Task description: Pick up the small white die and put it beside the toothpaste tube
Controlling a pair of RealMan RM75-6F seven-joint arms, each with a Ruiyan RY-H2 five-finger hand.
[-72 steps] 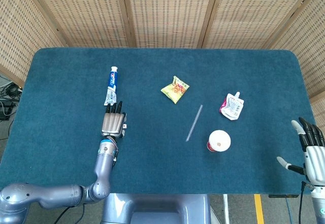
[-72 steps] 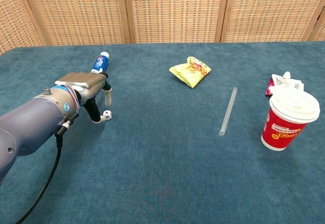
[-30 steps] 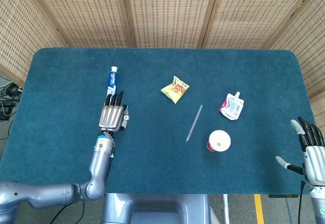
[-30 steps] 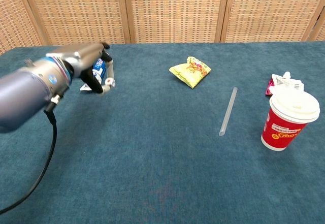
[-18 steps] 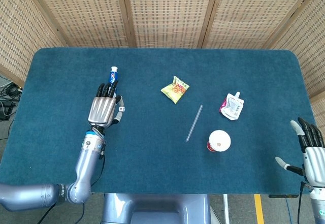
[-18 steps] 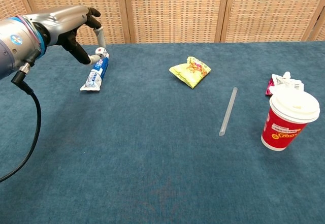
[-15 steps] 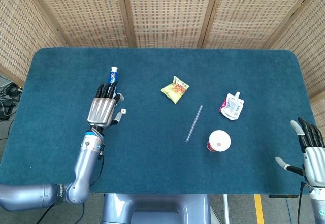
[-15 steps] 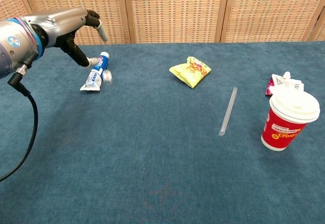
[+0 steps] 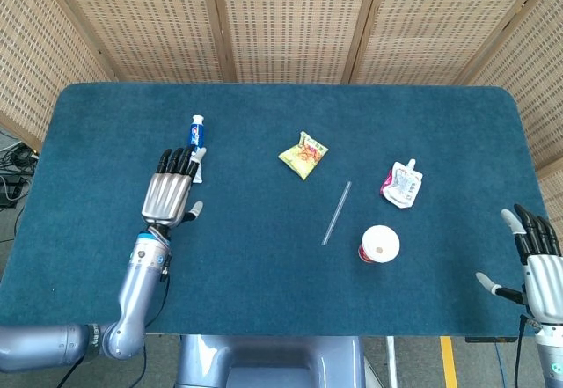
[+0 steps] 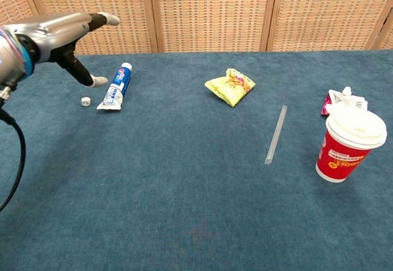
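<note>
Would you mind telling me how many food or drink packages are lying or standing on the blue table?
3: a yellow snack bag near the middle, a white-and-pink spouted pouch at the right, and a red paper cup with white lid just in front of it. None seems hidden.

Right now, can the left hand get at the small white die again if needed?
Probably yes. The die lies free on the cloth just left of the toothpaste tube, and the open left hand hangs close above it, with nothing between.
</note>
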